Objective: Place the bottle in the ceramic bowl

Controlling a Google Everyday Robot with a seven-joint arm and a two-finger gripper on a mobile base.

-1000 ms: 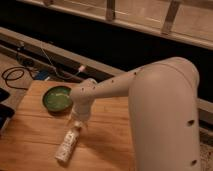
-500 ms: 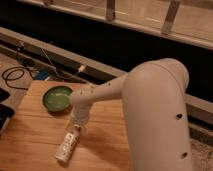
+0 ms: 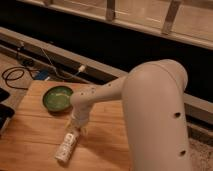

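The white bottle (image 3: 66,145) lies on its side on the wooden table (image 3: 30,145), near the front. The green ceramic bowl (image 3: 57,97) sits on the table behind and to the left of it, with nothing inside. My gripper (image 3: 76,129) hangs from the white arm (image 3: 150,110) directly over the bottle's upper end, at or touching it. The arm's wrist hides the contact.
Black cables (image 3: 20,75) and a white plug (image 3: 81,68) lie on the floor behind the table. A dark object (image 3: 4,114) sits at the table's left edge. A grey ledge and dark wall run behind.
The arm has lowered and swung slightly left, bringing the gripper down to the bottle's upper end. The bottle and the bowl have not moved.
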